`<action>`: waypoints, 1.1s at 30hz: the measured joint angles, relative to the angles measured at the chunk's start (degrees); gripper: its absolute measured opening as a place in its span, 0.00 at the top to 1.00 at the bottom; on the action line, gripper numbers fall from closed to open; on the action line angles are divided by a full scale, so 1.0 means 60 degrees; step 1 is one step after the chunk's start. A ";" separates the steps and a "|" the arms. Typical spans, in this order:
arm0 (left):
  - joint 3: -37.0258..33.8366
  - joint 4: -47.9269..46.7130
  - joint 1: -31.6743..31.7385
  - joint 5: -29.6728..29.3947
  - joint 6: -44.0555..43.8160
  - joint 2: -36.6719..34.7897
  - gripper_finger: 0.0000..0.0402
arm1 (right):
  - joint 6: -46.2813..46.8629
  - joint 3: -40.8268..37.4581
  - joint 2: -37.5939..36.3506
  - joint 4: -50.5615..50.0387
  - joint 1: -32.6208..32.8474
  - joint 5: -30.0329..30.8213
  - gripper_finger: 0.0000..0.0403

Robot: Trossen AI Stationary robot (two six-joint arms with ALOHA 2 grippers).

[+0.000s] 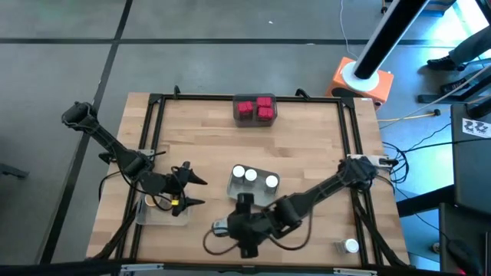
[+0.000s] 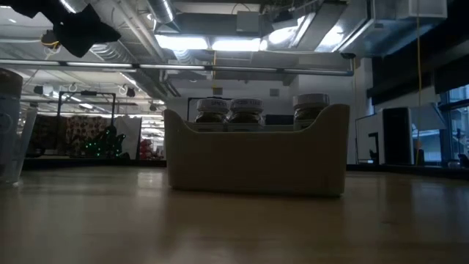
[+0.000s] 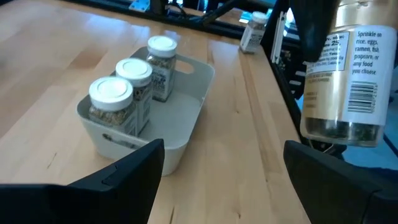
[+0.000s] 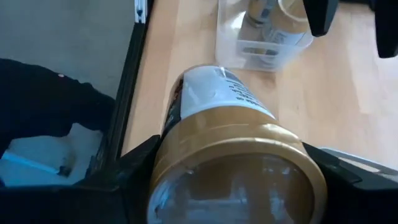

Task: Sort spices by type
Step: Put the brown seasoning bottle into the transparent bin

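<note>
A tan-topped spice jar (image 4: 230, 155) sat clamped in the right pincer (image 1: 244, 239) above the desk (image 1: 307, 146); the left pincer (image 1: 192, 192) gaped wide.

"Sprinkle on rice, eggs", on jar label (image 3: 348, 62)

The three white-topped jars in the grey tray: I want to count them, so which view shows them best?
The left wrist view: all three white-topped jars stand unobstructed in the grey tray. The high view shows only their lids; the low view only their tops above the tray wall; the right wrist view none.
</note>
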 joint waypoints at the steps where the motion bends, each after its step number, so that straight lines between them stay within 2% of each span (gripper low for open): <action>1: 0.0000 -0.0107 0.0000 -0.0001 -0.0043 0.0000 0.22 | 0.0125 0.0239 0.0165 -0.0212 -0.0095 -0.0146 0.30; 7: -0.0143 -0.0424 0.0004 -0.0006 -0.0239 0.0004 0.22 | 0.0661 0.0521 0.0672 -0.1562 -0.0587 -0.0991 0.30; 13: -0.0200 -0.0418 0.0017 -0.0007 -0.0201 0.0004 0.22 | 0.1219 0.0070 0.0872 -0.2446 -0.0797 -0.1213 0.30; 17: -0.0200 -0.0371 0.0029 -0.0061 -0.0089 0.0004 0.22 | 0.1296 -0.0461 0.0872 -0.2409 -0.0819 -0.1242 0.30; 31: -0.0204 -0.0402 0.0018 -0.0251 0.0232 0.0004 0.22 | 0.1230 -0.1856 0.0867 -0.0682 -0.0833 -0.1239 0.30; 33: -0.0204 -0.0401 0.0015 -0.0251 0.0232 0.0004 0.22 | 0.1229 -0.1909 0.0865 -0.0567 -0.0833 -0.1239 0.26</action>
